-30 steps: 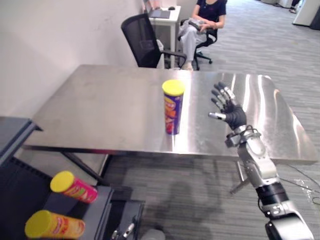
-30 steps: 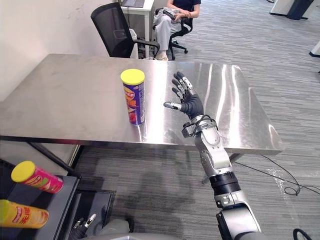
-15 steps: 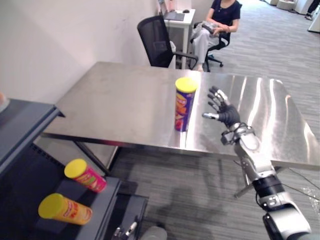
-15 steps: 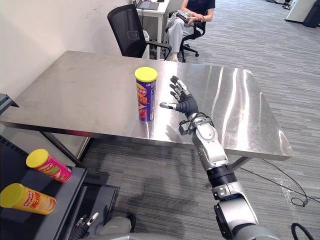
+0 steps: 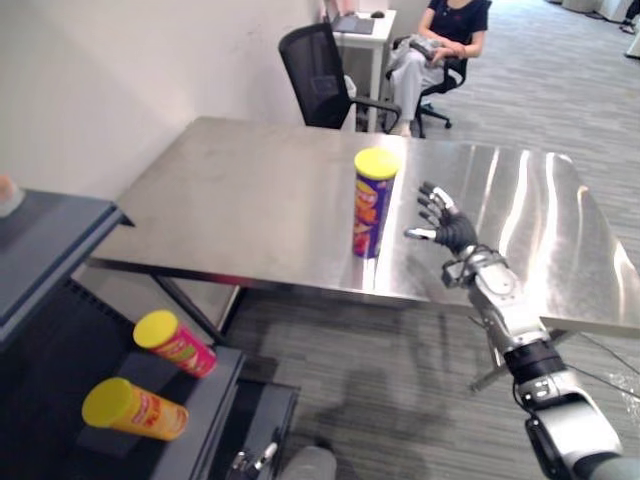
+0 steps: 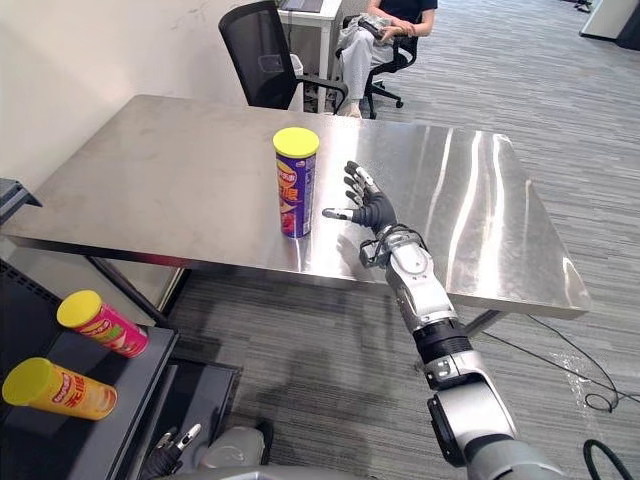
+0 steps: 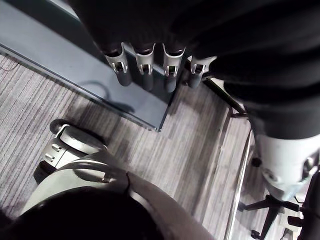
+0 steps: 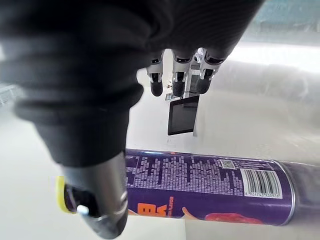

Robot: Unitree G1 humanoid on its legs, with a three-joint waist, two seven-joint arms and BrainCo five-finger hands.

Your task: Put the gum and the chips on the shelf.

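Note:
A purple chips can (image 5: 372,205) with a yellow lid stands upright near the front edge of the steel table (image 5: 240,200). My right hand (image 5: 452,230) hovers just to its right, open, with the fingers spread and the thumb pointing at the can a short way off it. The right wrist view has the can (image 8: 200,187) lying across the frame past the thumb, not touched. Down beside the shelf (image 5: 50,235) hangs my left hand (image 6: 170,447), its fingers (image 7: 145,67) straight and holding nothing.
The dark shelf's lower level at the left holds a pink can (image 5: 175,342) and an orange can (image 5: 135,408), both standing upright. A black office chair (image 5: 320,75) stands behind the table. Beyond it a person (image 5: 440,40) sits at a white desk.
The camera has shifted, so more of the shelf shows. My right hand has come closer to the can from the right, still open. The can has stayed put.

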